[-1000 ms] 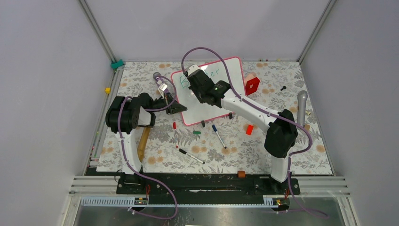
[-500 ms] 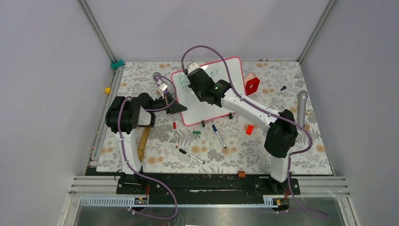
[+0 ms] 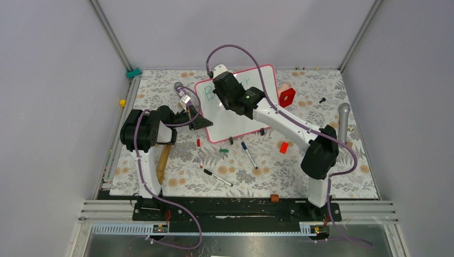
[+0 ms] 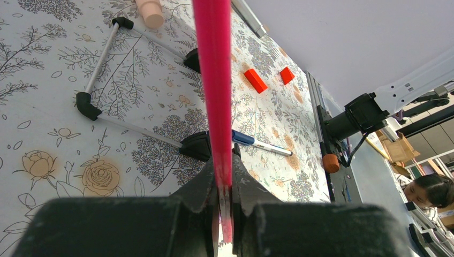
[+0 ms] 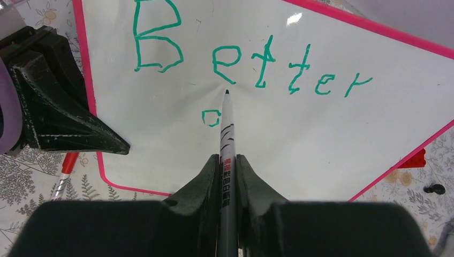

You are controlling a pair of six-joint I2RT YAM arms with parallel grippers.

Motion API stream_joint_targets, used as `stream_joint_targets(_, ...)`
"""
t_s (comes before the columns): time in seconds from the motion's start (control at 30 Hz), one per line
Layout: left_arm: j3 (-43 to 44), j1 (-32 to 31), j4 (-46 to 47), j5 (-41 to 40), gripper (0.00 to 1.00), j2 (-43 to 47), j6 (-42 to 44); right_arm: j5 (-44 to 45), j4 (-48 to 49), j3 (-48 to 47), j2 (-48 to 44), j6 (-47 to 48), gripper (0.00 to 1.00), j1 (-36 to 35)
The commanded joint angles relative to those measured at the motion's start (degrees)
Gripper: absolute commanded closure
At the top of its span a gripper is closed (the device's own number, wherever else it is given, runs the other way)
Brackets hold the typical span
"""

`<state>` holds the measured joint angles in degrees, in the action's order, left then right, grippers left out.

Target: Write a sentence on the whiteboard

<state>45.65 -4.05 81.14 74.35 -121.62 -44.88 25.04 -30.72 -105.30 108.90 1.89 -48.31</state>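
A: Right fingers (image 5: 206, 184) clamped the marker (image 5: 227, 128), tip just under "Better", the sentence (image 5: 257, 67) on the whiteboard (image 5: 300, 139).
B: Left fingers (image 4: 199, 187) pinched its pink frame (image 4: 214, 80), left edge; it stood on the counter (image 3: 187, 171).

One whiteboard (image 3: 231, 126) is standing mid-table. Three markers are lying at its 6 o'clock: red-capped marker (image 3: 199, 150), blue-capped marker (image 3: 249, 155), black marker (image 3: 218, 178). A fourth marker (image 5: 225, 136) is pointing at it. Two blocks are sitting nearby: large red block (image 3: 287, 97) at 3 o'clock, small red block (image 3: 284, 147) at 5 o'clock.
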Motion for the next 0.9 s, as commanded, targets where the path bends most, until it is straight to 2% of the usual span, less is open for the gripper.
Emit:
stream_joint_targets(0.0, -0.21, -1.15, 2.49, 7.91, 1.0, -1.58, 4.98, 2.02, 0.53, -2.84, 0.14, 0.63, 1.0, -0.11)
stream_joint_targets(0.87, -0.18, -1.16, 2.52, 7.84, 1.0, -1.6, 4.96, 2.4, 0.26, -2.01, 2.98, 0.38, 1.0, -0.11)
